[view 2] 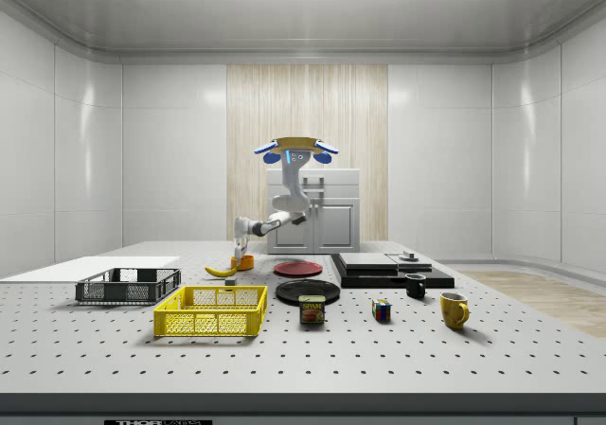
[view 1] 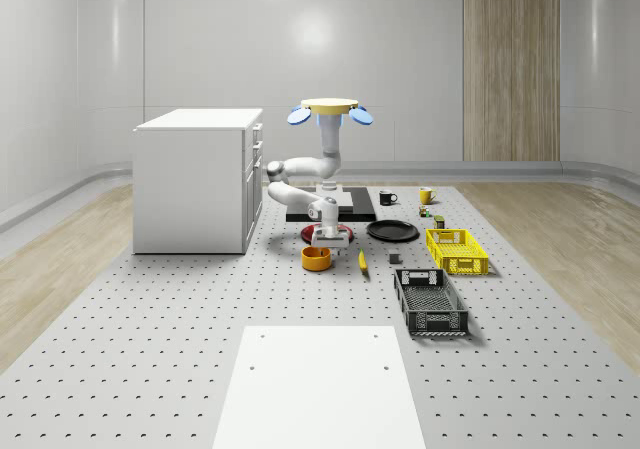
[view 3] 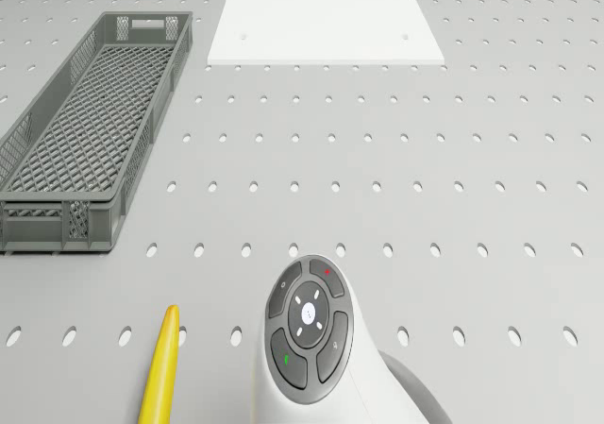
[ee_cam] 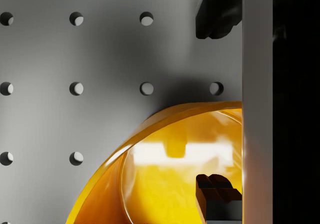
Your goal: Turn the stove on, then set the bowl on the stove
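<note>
Hovering over the red plate, the drone [view 1: 330, 110] reaches its arm down to the orange bowl [view 1: 316, 258] just in front of the plate. Claw [view 1: 327, 239] is spread open right above the bowl's rim, gripping nothing.

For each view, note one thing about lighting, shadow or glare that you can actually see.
Whole-scene view: soft glare patches on the back wall. Side view: a bright ceiling panel overexposes the top edge. Drone view: even light, hardly any shadow by the banana. Wrist view: a dark shadow on the table beside the orange bowl, whose inside shows a white highlight.
</note>
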Motion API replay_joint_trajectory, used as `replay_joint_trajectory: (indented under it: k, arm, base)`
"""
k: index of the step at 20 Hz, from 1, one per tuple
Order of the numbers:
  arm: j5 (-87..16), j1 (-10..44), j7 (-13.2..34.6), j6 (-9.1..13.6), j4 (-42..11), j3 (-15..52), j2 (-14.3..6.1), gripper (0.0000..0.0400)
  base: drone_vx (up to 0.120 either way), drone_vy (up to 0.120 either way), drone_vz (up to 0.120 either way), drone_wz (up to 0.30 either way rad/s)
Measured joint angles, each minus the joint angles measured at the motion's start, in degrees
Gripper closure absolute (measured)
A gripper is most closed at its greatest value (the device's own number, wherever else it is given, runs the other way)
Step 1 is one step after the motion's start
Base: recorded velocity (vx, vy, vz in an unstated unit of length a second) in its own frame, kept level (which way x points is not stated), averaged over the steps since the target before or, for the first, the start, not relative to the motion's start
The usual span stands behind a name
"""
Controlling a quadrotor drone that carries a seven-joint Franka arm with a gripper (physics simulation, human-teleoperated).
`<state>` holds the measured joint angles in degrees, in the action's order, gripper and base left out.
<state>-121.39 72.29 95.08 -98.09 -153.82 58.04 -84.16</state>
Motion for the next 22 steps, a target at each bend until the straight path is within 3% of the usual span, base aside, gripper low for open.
replay_joint_trajectory:
  k: [1,2,4,8,12,18,22]
  arm:
    - [0.0,-0.1,-0.1,0.0,0.0,0.0,0.1,0.0024]
    - [-0.1,-0.2,-0.2,0.1,0.0,0.0,0.1,0.0085]
    - [-0.1,-0.4,-0.4,0.2,0.0,-0.1,0.2,0.0169]
    - [-0.3,-0.7,-0.7,0.5,0.0,-0.1,0.5,0.0252]
    - [-0.4,-1.0,-0.9,0.7,0.0,-0.1,0.8,0.0282]
    - [0.7,-1.7,-1.0,1.9,-1.0,1.3,0.9,0.0296]
    - [2.5,-2.3,-1.1,3.1,-2.2,3.3,0.9,0.0299]
  base:
    - [0.0,0.0,0.0,0.0]
    - [0.0,0.0,0.0,0.0]
    - [0.0,0.0,0.0,0.0]
    - [0.0,0.0,0.0,0.0]
    - [0.0,0.0,0.0,0.0]
    - [0.0,0.0,0.0,0.0]
    - [-0.02,0.0,0.12,0.0]
